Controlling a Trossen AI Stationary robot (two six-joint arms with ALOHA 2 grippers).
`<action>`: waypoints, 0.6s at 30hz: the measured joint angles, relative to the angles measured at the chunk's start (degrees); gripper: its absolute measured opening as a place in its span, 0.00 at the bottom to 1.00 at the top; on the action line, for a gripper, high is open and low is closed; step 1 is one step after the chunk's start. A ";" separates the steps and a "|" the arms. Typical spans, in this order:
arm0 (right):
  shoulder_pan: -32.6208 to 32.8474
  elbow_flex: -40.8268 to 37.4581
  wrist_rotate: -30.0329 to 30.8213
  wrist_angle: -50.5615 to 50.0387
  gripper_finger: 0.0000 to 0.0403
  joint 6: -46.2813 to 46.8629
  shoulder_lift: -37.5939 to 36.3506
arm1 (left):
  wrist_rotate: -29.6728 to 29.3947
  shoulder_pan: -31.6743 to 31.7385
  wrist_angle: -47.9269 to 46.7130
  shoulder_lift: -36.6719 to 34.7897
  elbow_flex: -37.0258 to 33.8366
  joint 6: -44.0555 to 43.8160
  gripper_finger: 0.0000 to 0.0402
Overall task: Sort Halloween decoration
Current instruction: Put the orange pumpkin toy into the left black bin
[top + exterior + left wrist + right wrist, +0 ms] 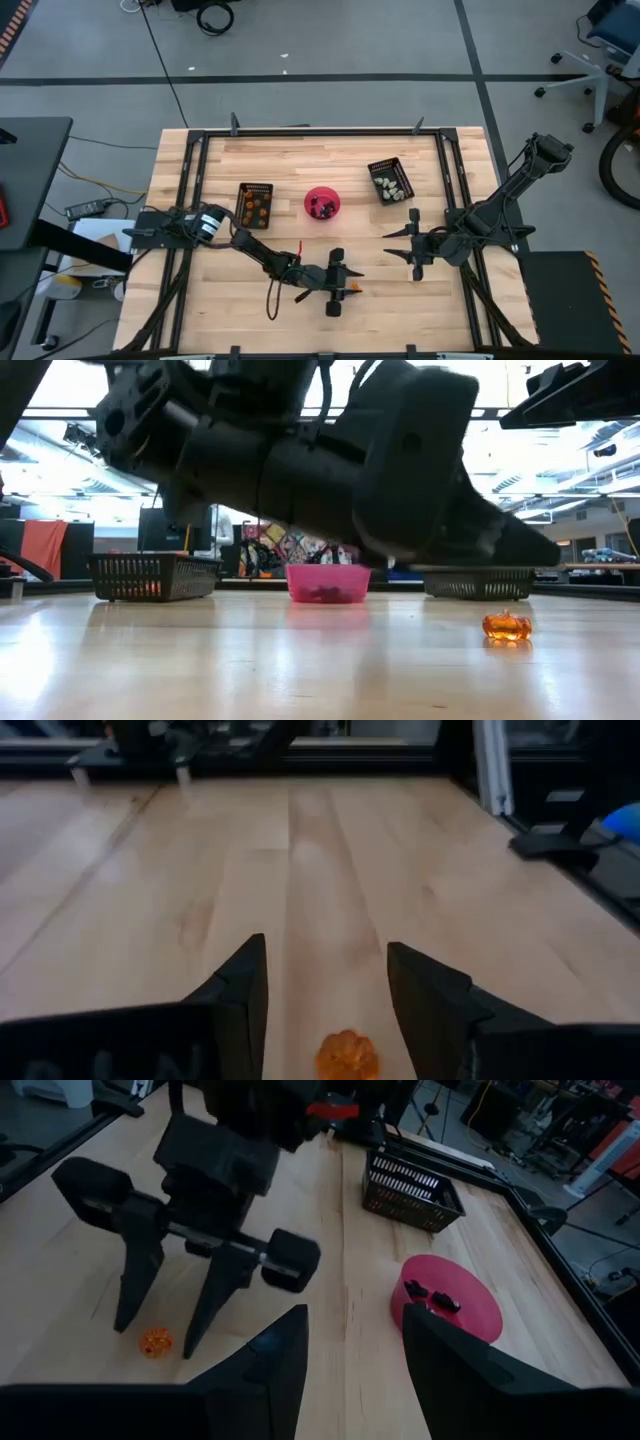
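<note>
One orange trinket lies on the bare wood near the table's near edge. It also shows in the low view and the right wrist view. My left gripper is open and low over the table, one finger on either side of that trinket, touching nothing. My right gripper is open and empty, hovering right of centre. Black trinkets lie in the pink bowl. Orange ones fill the left tray, whitish ones the right tray.
The pink bowl stands mid-table between the two black trays. A black frame runs round the table's edges. Bare wood stretches ahead of my left gripper toward the right edge.
</note>
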 joint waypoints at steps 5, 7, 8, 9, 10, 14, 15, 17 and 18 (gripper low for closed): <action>0.00 0.00 -0.08 0.00 0.41 0.04 -0.02 | 0.16 -0.04 5.16 3.39 -0.04 -0.01 0.39; 0.00 0.00 -0.08 0.00 0.41 0.04 -0.02 | 0.16 0.02 8.13 4.83 -0.03 -0.40 0.39; 0.00 0.00 -0.10 0.00 0.41 0.04 -0.02 | 0.20 0.12 9.32 5.45 -0.02 -0.53 0.39; 0.00 0.00 -0.10 0.00 0.41 0.04 -0.02 | 0.19 0.21 9.80 6.05 -0.02 -0.79 0.39; 0.00 0.00 -0.10 0.02 0.41 0.04 -0.02 | 0.18 0.24 10.20 6.44 -0.02 -1.05 0.39; 0.00 0.00 -0.09 0.07 0.41 0.03 -0.02 | 0.17 0.27 8.96 6.45 0.01 -0.88 0.39; -0.02 0.00 -0.08 0.07 0.41 0.04 -0.02 | 0.18 0.26 8.69 6.45 0.01 -0.75 0.39; 0.00 0.00 -0.08 0.08 0.41 0.04 -0.02 | 0.28 0.27 8.40 6.45 0.01 -0.70 0.39; 0.00 0.00 -0.08 0.07 0.41 0.04 -0.02 | 0.60 0.37 7.89 6.43 0.04 -0.66 0.39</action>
